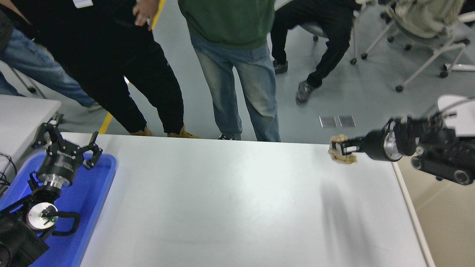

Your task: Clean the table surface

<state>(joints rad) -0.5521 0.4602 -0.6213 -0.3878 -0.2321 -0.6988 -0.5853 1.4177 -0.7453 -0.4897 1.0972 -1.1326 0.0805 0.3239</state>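
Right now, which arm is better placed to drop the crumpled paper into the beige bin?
Right. The right gripper holds the crumpled paper beside the beige bin; the left gripper is parked over the blue tray.

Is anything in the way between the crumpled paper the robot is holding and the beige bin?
Nothing visible. The right gripper holds the crumpled brown paper near the table surface's far right corner, with the beige bin open alongside.

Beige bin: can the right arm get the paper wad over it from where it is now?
Probably yes. The right pincer, shut on the crumpled paper wad, is lifted near the table surface's far right corner, and the beige bin sits just beside that edge. Nothing lies between.
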